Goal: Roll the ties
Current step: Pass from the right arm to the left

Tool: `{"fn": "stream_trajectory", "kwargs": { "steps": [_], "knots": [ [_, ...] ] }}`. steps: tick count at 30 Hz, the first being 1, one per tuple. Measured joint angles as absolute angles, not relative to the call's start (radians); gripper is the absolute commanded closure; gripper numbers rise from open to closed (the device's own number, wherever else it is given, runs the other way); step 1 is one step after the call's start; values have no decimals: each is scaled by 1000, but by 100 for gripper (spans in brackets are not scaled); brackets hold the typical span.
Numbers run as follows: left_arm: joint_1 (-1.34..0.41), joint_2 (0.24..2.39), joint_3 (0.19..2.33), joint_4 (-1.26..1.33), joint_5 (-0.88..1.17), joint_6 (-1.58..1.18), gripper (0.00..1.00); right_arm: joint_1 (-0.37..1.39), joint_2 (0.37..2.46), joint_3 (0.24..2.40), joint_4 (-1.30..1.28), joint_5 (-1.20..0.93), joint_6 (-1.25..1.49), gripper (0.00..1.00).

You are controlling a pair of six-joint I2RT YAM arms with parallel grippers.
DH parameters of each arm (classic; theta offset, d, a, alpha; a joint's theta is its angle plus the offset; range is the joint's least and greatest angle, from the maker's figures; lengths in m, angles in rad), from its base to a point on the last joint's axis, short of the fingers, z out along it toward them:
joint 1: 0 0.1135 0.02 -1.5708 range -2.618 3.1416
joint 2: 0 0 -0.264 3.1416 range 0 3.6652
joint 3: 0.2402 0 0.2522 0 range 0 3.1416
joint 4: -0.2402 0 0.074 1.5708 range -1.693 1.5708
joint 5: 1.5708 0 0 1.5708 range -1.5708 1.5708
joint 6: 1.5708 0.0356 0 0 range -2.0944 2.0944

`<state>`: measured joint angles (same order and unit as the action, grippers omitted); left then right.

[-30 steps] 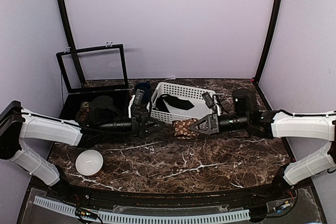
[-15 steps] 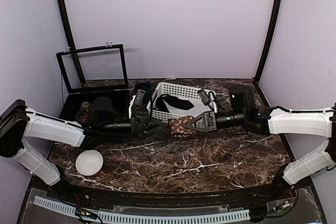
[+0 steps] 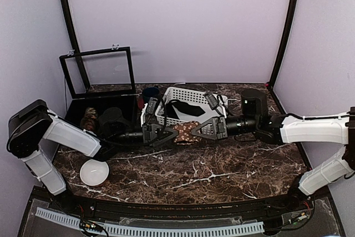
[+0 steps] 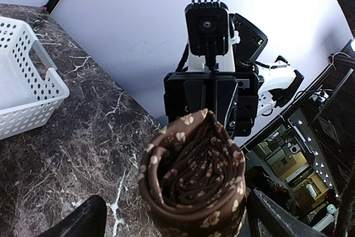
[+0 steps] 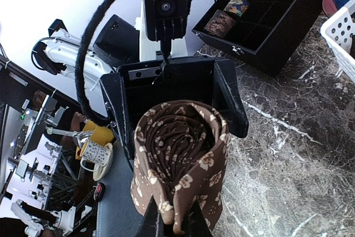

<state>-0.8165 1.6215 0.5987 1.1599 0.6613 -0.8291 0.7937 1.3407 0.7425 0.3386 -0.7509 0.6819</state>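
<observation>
**Top external view.** Rolled tie (image 3: 183, 132), dark brown cloth with tan flower print, suspended above dark marble tabletop (image 3: 211, 170), just in front of white perforated plastic basket (image 3: 191, 90). Right gripper (image 3: 194, 130) pinched closed on it. Left gripper (image 3: 173, 134) spread wide, facing the roll from the opposite side.

**Left wrist view.** Coil seen end-on, layers loose and bunched, between wide-apart left fingers (image 4: 83, 220). Contact with either finger not discernible.

**Right wrist view.** Right fingers (image 5: 148, 227) clamped only on the loose outer flap at the coil's lower edge. Black compartmented storage box (image 5: 252, 59) beyond, with stored rolls (image 5: 222, 23) inside.

**Hazards, as judged.**
- Narrow hold on the flap alone: sagging or unwinding of the coil.
- Release by right gripper before a firm left grip: drop to tabletop, roll undone.
- Off-centre left closure: coil squashed or telescoped.
</observation>
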Motion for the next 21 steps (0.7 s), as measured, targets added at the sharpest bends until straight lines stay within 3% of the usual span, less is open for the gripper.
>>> {"fn": "stream_trajectory", "kwargs": {
  "steps": [9, 21],
  "knots": [
    [-839, 1728, 616, 1337, 696, -929, 20, 805, 1371, 747, 364, -767, 690, 100],
    [-869, 1734, 641, 1345, 686, -936, 25, 805, 1377, 756, 371, -768, 690, 100]
  ]
}}
